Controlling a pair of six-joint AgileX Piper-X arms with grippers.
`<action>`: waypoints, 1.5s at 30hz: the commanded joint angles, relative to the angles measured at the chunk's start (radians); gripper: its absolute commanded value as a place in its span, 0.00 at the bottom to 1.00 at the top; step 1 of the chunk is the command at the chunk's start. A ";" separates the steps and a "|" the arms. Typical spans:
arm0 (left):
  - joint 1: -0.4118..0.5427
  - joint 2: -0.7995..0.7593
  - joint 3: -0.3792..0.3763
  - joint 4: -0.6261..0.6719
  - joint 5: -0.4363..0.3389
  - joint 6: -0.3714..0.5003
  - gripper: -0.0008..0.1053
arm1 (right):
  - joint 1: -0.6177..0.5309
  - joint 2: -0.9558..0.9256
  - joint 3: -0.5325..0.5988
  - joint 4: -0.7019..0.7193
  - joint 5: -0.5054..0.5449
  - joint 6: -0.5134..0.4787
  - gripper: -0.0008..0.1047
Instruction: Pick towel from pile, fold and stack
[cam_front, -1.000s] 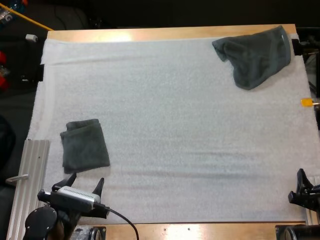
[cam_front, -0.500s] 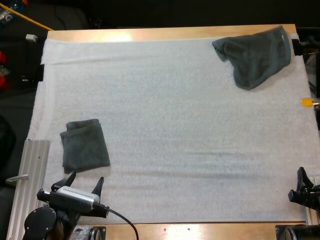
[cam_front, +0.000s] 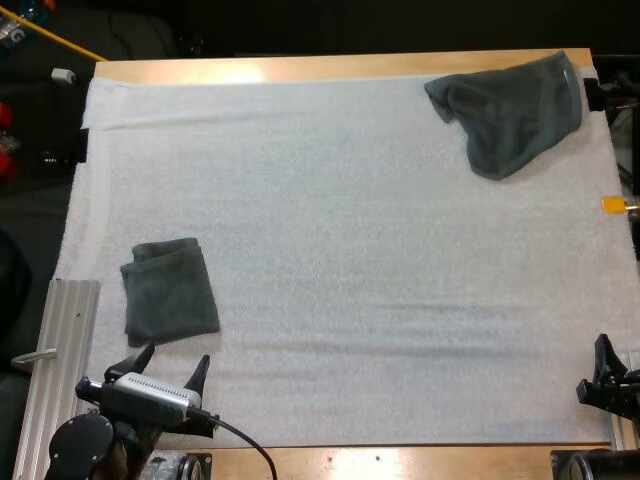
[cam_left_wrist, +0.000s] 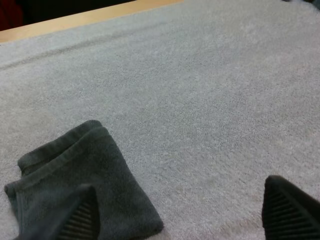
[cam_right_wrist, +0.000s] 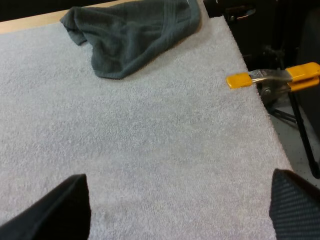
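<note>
A folded dark grey-green towel (cam_front: 170, 290) lies on the near left part of the white mat. My left gripper (cam_front: 172, 360) hovers just in front of its near edge, open and holding nothing. In the left wrist view the folded towel (cam_left_wrist: 75, 185) sits beside one finger, and the left gripper (cam_left_wrist: 182, 210) spans bare mat. A crumpled towel (cam_front: 515, 110) lies at the far right corner of the mat. My right gripper (cam_front: 618, 378) stays at the near right edge, far from it. In the right wrist view the right gripper (cam_right_wrist: 182, 200) is open, with the crumpled towel (cam_right_wrist: 132, 37) well ahead.
A ribbed aluminium rail (cam_front: 65, 350) runs along the mat's near left side. An orange clamp (cam_right_wrist: 272, 77) grips the mat's right edge (cam_right_wrist: 260, 105), and beyond it the table drops off. The wooden table edge (cam_front: 330, 67) borders the far side.
</note>
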 joint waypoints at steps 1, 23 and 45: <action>-0.002 -0.139 -0.004 -0.016 0.002 -0.007 0.62 | -0.001 -0.037 -0.002 -0.010 -0.002 -0.002 0.68; -0.045 -0.139 -0.004 -0.016 0.004 -0.007 0.62 | -0.070 -0.037 -0.002 -0.010 -0.002 -0.002 0.68; -0.045 -0.139 -0.004 -0.016 0.004 -0.007 0.62 | -0.066 -0.037 -0.002 -0.010 -0.002 0.068 0.68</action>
